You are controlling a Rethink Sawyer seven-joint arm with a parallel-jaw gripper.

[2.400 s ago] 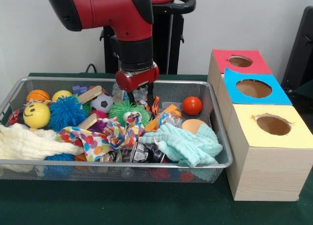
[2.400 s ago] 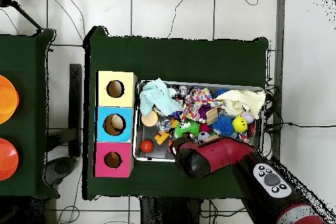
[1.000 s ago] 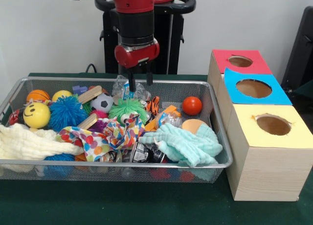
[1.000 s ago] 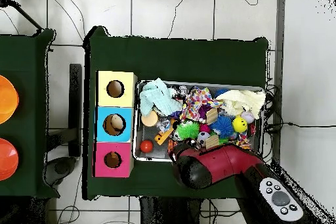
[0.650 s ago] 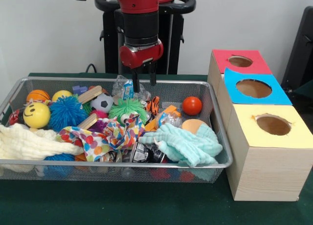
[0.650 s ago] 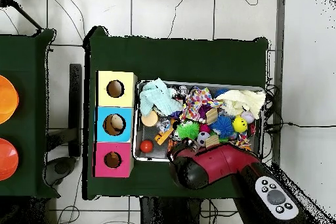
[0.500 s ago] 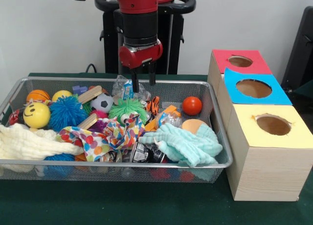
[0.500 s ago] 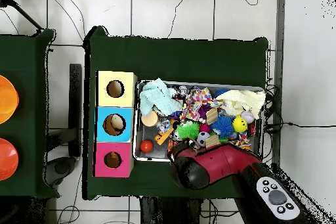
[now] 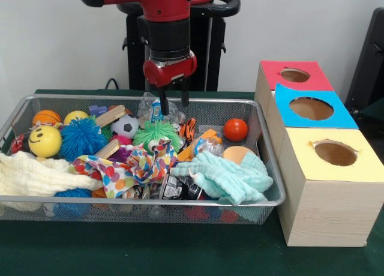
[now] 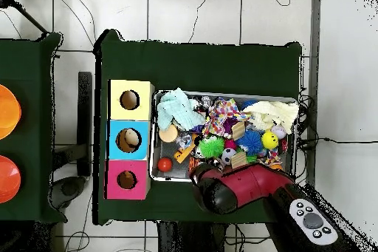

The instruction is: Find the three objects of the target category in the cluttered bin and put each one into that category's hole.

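The pincer [image 9: 172, 102] hangs open and empty at upper centre, above a clear crinkly packet [image 9: 157, 110] at the back of the wire bin [image 9: 264, 162]. A black wrapper [image 9: 177, 188] carries white lettering, unreadable.

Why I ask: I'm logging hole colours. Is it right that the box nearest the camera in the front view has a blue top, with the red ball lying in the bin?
Not quite. The front view shows the nearest box has a yellow top; blue is the middle one. The red ball does lie in the bin.

Red arm [image 10: 247, 184] over cluttered bin [image 10: 155, 132]
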